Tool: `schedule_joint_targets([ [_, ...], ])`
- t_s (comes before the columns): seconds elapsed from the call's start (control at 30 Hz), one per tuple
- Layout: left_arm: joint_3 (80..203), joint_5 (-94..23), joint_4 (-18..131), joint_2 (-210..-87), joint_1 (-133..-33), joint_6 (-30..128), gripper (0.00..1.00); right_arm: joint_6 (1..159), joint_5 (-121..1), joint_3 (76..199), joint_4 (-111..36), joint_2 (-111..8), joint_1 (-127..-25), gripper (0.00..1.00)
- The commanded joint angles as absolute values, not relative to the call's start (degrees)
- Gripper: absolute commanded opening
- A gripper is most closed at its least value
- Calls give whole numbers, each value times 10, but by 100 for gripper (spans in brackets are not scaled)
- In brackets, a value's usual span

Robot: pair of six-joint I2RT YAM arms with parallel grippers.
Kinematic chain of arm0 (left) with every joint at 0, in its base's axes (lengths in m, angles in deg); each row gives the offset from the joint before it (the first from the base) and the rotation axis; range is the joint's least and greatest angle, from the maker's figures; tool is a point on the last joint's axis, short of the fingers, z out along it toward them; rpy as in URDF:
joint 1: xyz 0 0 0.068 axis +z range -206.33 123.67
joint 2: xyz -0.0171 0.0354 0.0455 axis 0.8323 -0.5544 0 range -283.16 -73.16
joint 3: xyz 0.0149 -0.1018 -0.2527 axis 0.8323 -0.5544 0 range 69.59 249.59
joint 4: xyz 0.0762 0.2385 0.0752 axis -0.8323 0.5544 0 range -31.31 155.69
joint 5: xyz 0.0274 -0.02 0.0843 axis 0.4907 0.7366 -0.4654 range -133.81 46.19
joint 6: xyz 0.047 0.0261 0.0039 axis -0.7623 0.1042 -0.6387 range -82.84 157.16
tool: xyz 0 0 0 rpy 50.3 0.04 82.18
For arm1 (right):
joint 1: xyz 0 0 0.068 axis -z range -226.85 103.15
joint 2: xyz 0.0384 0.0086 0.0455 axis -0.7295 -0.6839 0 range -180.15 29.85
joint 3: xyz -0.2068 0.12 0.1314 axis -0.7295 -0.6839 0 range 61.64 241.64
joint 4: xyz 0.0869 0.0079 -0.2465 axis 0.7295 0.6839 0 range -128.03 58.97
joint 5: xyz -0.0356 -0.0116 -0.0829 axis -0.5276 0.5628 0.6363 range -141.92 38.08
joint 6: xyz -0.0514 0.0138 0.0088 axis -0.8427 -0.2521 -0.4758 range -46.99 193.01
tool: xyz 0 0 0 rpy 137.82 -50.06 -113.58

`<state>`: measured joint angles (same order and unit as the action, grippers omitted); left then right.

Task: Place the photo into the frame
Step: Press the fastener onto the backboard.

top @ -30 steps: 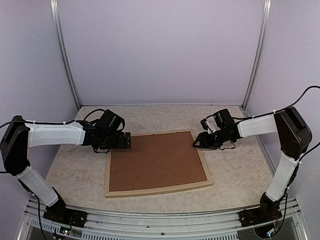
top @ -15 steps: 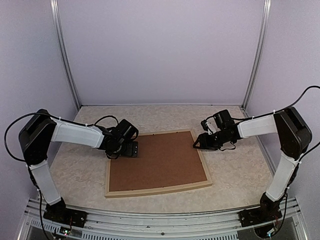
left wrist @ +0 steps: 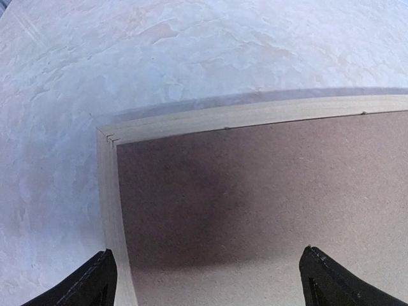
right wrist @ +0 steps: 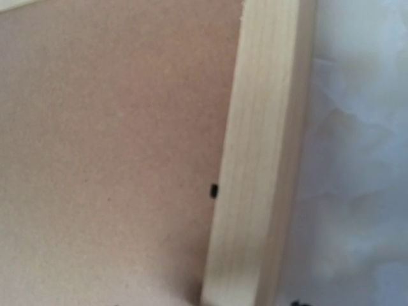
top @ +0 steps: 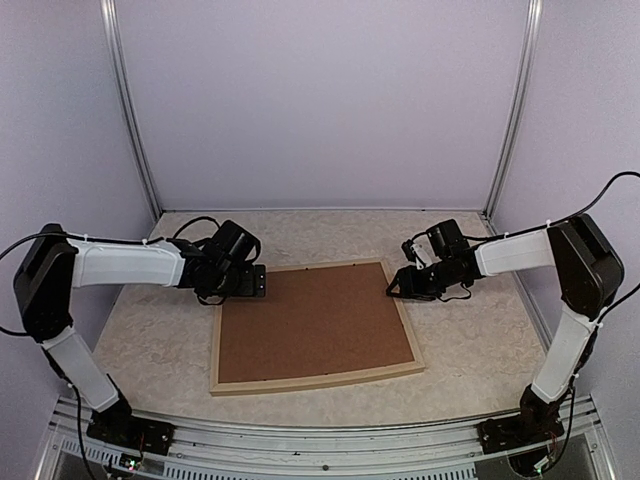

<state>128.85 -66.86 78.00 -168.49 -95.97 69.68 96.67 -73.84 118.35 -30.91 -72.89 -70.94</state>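
I find nothing to read here: no lettering, label, brand or number on the brown backing board [top: 315, 322] or on the pale wood frame [top: 318, 382] around it.

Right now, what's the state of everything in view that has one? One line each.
frame: lying flat on the table, back side up.
backing board: seated flat inside the frame, filling the opening.
photo: not in view.
left gripper: open, over the frame's far left corner, holding nothing.
right gripper: at the frame's far right edge; part open.
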Motion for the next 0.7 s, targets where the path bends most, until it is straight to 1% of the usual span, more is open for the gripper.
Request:
schedule_joint_targets([
  [0.0, 1274, -655, 779, -1706, -945, 692, 99, 963, -739, 1184, -303, -721, -707, 57],
  [0.33, 1269, -619, 750, -1774, -944, 690, 99, 963, -736, 1185, -298, -721, -707, 57],
  [0.67, 1250, -566, 702, -1770, -979, 701, 95, 975, -772, 1175, -327, -750, -707, 57],
])
